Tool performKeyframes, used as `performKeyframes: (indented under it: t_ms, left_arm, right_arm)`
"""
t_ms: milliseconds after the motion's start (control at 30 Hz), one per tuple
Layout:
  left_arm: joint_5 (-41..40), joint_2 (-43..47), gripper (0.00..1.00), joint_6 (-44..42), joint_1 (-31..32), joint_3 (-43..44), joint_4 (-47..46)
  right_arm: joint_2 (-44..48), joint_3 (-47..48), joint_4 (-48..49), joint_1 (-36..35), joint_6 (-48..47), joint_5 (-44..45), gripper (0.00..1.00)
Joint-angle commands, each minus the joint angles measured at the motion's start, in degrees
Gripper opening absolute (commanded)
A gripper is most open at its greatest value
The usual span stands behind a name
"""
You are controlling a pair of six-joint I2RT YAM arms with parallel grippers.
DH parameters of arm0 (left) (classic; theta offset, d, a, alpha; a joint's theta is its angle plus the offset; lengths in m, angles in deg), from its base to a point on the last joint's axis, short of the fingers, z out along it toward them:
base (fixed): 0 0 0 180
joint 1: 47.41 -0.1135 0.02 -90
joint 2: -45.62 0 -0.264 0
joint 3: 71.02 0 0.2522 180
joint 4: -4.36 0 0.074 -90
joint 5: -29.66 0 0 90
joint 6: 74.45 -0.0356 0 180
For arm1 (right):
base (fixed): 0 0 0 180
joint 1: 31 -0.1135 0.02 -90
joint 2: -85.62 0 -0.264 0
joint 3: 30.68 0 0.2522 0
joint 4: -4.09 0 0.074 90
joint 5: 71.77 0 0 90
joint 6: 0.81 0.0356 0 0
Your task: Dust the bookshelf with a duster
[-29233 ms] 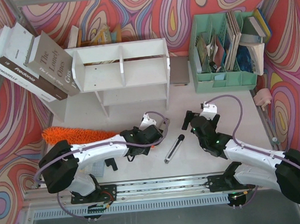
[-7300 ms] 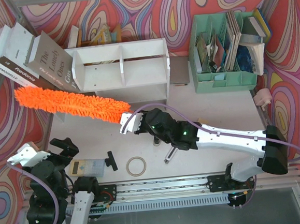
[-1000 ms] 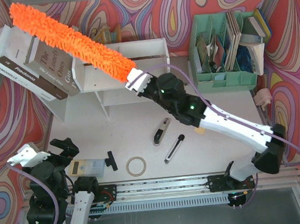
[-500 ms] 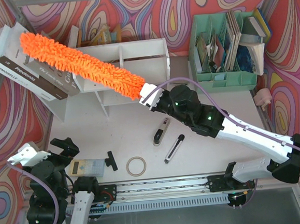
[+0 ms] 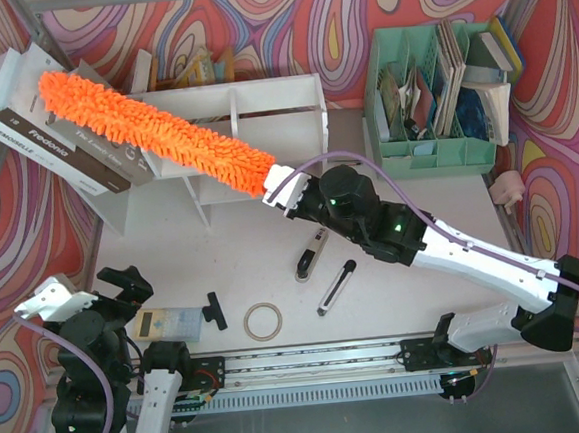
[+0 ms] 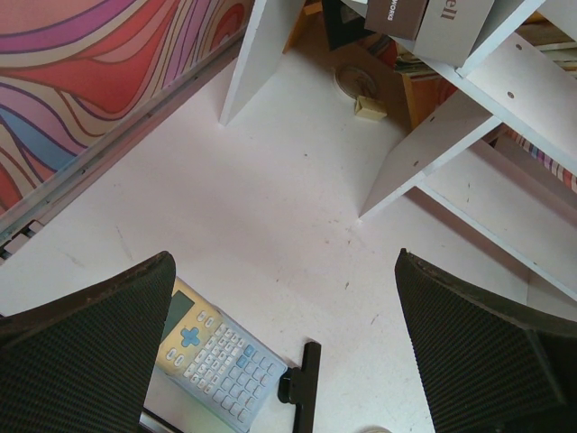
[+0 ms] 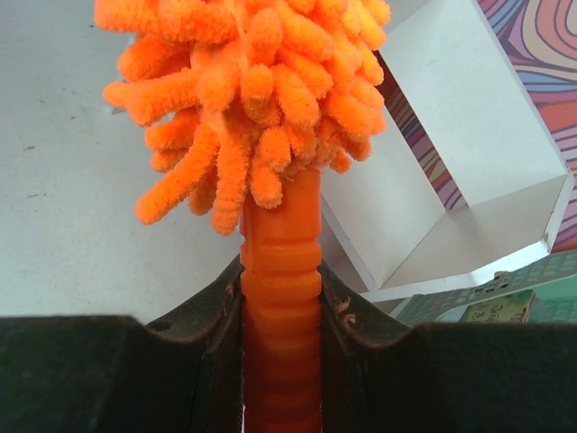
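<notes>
The orange fluffy duster [image 5: 158, 137] slants from the leaning books at far left across the left top of the white bookshelf [image 5: 281, 107]. Whether it touches the shelf I cannot tell. My right gripper [image 5: 283, 192] is shut on the duster's ribbed orange handle [image 7: 279, 271], just in front of the shelf's lower tier. In the right wrist view the fluffy head [image 7: 252, 90] rises above the right gripper [image 7: 279, 307], with a bookshelf panel [image 7: 451, 153] behind. My left gripper [image 5: 124, 283] is folded back at the near left; in its wrist view the left gripper [image 6: 288, 361] is wide open and empty.
Large books [image 5: 52, 125] lean against the shelf's left end. A mint green organiser [image 5: 435, 150] stands at back right. On the table lie a calculator [image 5: 173, 323], a black T-shaped piece [image 5: 214, 311], a tape ring [image 5: 263, 321] and two black tools [image 5: 311, 255] [image 5: 337, 286].
The right arm has lifted the duster up off the table and over the shelf's left end. The left arm has risen, moved to the near left and opened its gripper.
</notes>
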Motion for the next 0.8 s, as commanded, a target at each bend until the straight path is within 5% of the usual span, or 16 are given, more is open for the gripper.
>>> performKeyframes:
  t_ms: [0, 567, 767]
  left_arm:
    - [0.32, -0.7, 0.98, -0.85, -0.35, -0.35, -0.88]
    - [0.21, -0.11, 0.98, -0.85, -0.35, -0.28, -0.79]
    - [0.19, 0.15, 0.98, -0.85, -0.35, -0.31, -0.89]
  right_arm:
    - [-0.69, 3.5, 3.49, -1.73, -1.0, 0.95, 0.0]
    - [-6.38, 3.48, 10.24, -2.38, -6.73, 9.88, 0.0]
    - [-9.16, 5.22, 11.65, 2.76, -4.29, 8.89, 0.0]
